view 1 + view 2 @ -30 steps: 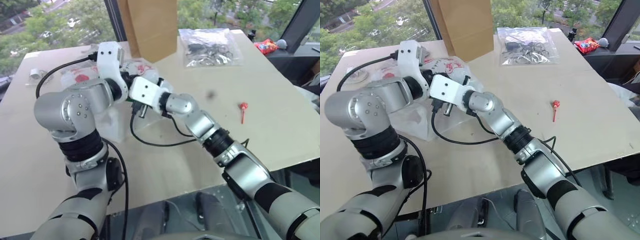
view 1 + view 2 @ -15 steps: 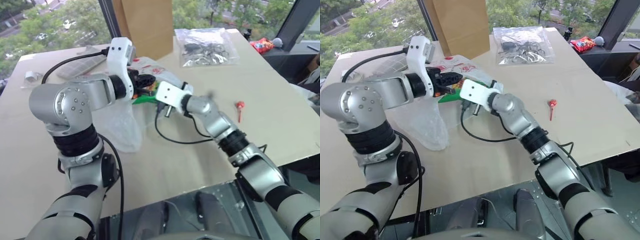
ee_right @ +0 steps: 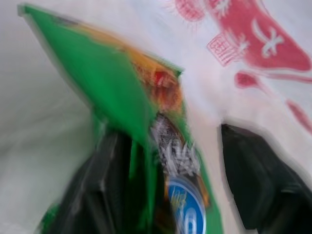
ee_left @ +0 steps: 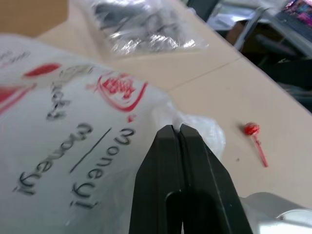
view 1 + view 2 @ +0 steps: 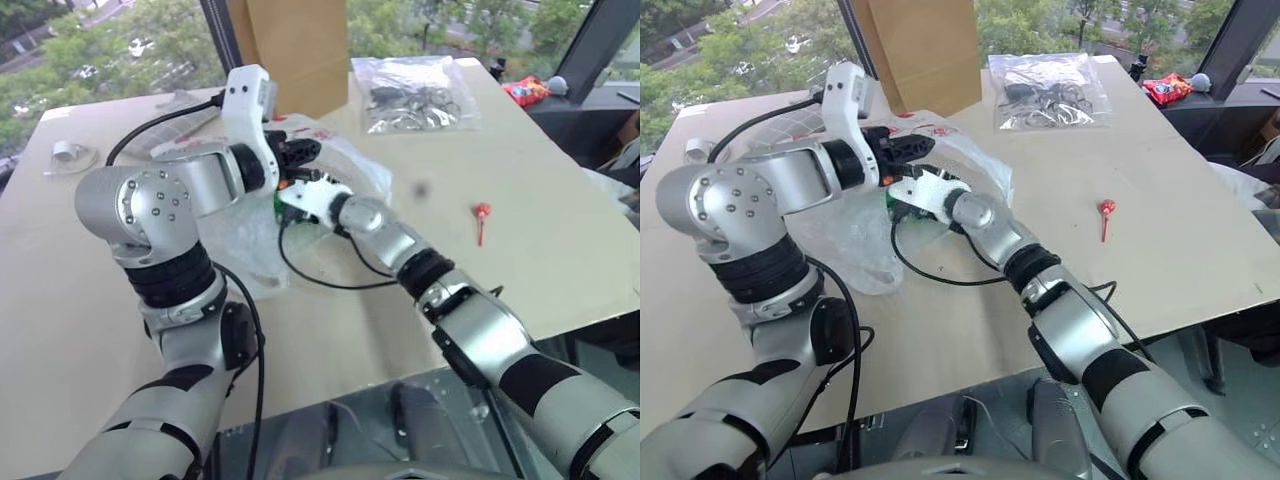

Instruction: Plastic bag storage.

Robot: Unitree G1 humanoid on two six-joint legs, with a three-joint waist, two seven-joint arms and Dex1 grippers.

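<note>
Crinkly white plastic bag [image 5: 855, 235] lies bunched on the tan table [image 5: 1120, 270], its top pinched in the closed left gripper [image 5: 923, 147]; the right gripper [image 3: 195, 180], fingers parted, straddles a green packet [image 3: 105, 97] inside; likely mid-stowing; releasing cleanly comes next.

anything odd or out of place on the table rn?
A red lollipop lies loose on the table, apart from everything else. A green snack packet sits between the right gripper fingers, against the plastic bag. Nothing spilled or visibly damaged.
</note>
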